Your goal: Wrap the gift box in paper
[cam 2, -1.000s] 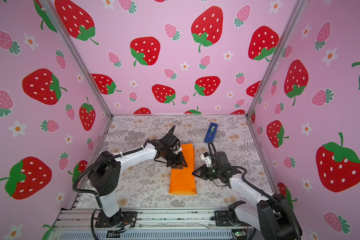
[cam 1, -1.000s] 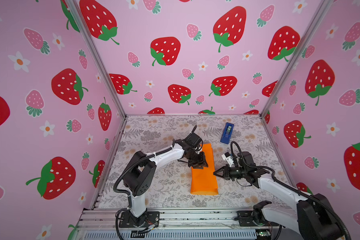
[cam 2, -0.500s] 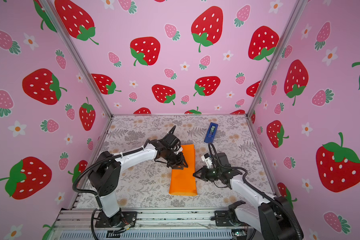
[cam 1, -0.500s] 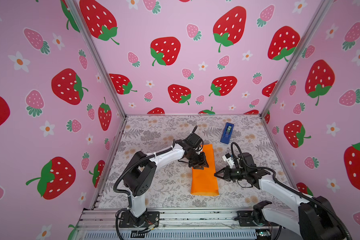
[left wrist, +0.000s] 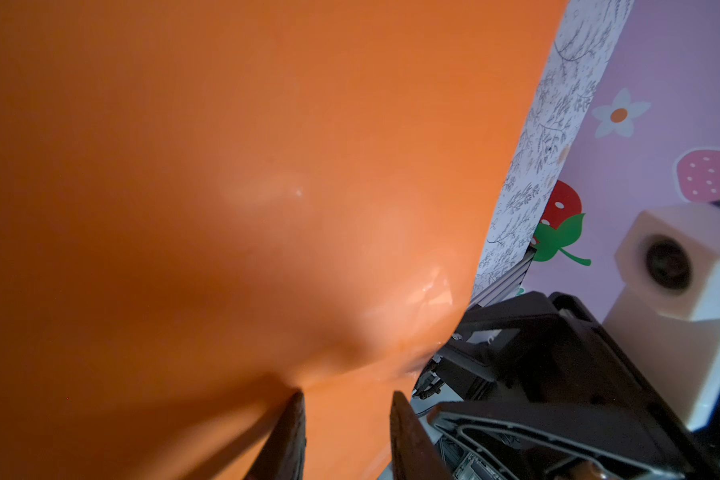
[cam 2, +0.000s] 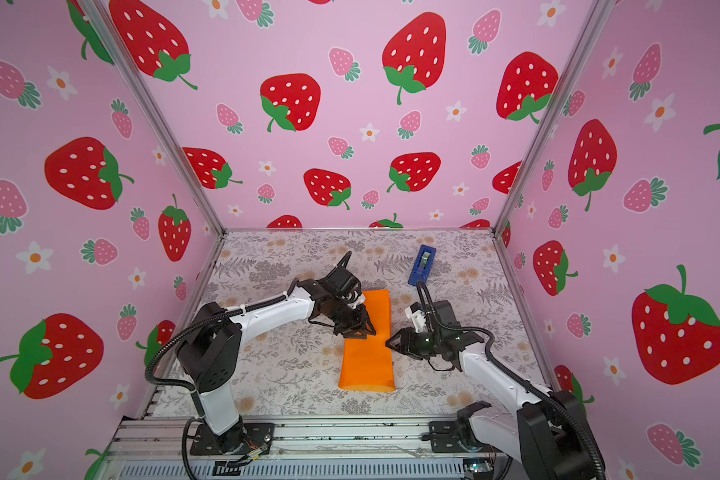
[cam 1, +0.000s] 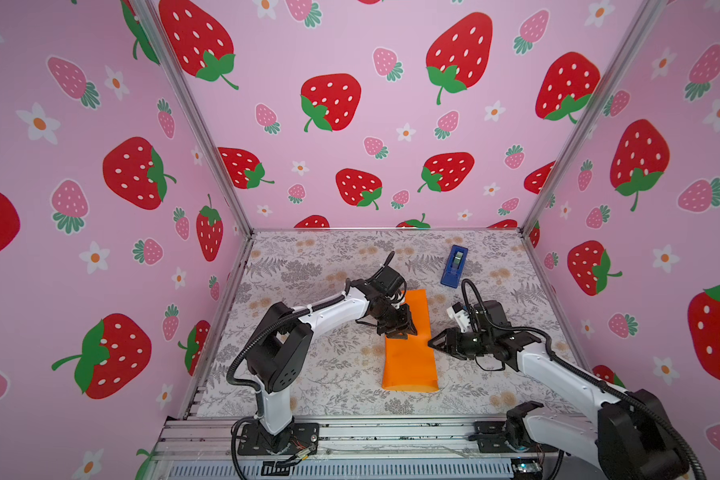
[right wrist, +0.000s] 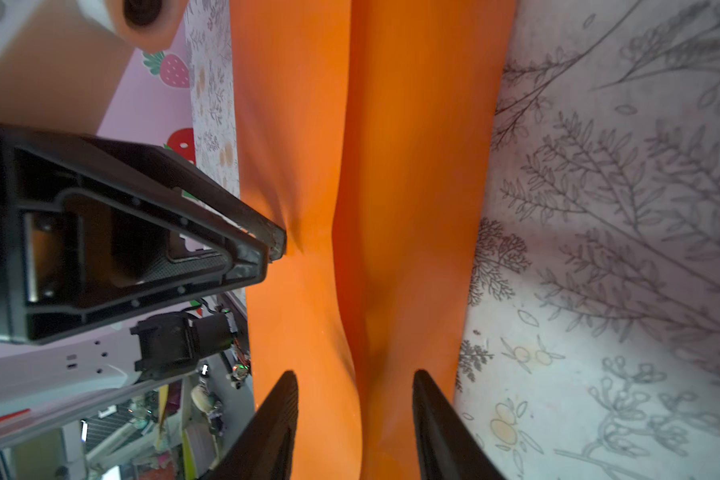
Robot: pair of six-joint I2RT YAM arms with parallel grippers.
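The orange paper (cam 1: 410,357) (cam 2: 366,361) lies as a long folded band on the table, wrapped over the gift box, which is hidden beneath it. My left gripper (cam 1: 404,330) (cam 2: 360,330) (left wrist: 346,399) presses down on the band's top near its far half, jaws a little apart, nothing pinched between them. Its fingertip (right wrist: 273,241) dents the paper (right wrist: 391,166). My right gripper (cam 1: 431,343) (cam 2: 388,343) (right wrist: 354,378) points at the band's right side edge, open, with a raised fold of paper running ahead between its fingers. The paper (left wrist: 225,166) fills the left wrist view.
A blue tape dispenser (cam 1: 454,266) (cam 2: 422,264) lies at the back right on the floral table covering (cam 1: 308,365). Pink strawberry walls close the table on three sides. The two grippers stand close together across the band.
My right gripper's jaws have gone from shut to open, staying at the paper's right edge. The left gripper and the paper have kept their places.
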